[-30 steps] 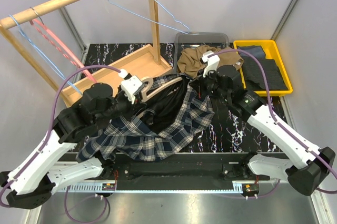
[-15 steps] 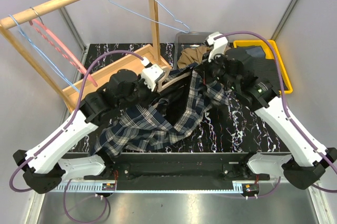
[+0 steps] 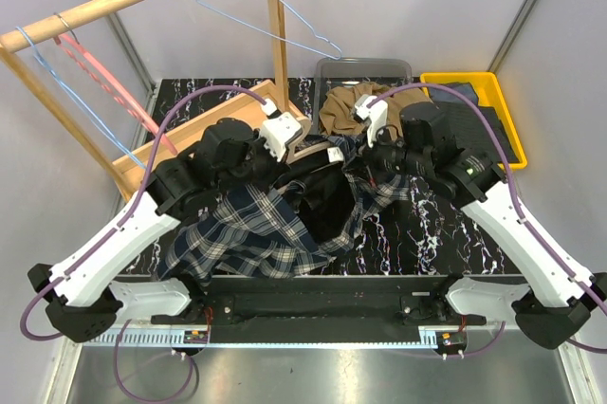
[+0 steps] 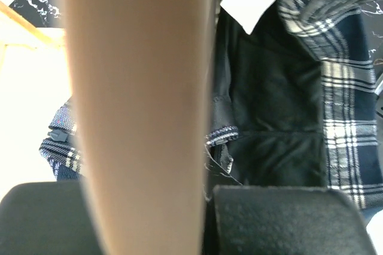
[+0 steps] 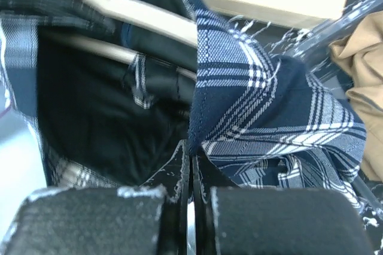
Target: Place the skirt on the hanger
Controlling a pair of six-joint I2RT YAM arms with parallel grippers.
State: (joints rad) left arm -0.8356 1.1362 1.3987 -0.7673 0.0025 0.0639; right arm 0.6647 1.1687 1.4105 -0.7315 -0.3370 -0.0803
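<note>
While the left gripper point(image 4: 161, 214) clamps the wooden hanger point(image 4: 137, 87), the right gripper point(image 5: 191, 202) pinches the plaid shirt point(image 5: 269, 123); the skirt point(image 3: 346, 110) lies at twelve o'clock

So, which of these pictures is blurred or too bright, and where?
Left wrist: the wooden hanger fills the middle, close and out of focus; upper left corner washed out. Right wrist: shirt sharp, top edge overexposed. Top view: sharp, evenly lit.

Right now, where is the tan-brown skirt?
In the top view, the skirt lies bunched at the back of the table, right of centre, in the grey bin and left of the yellow tray.
</note>
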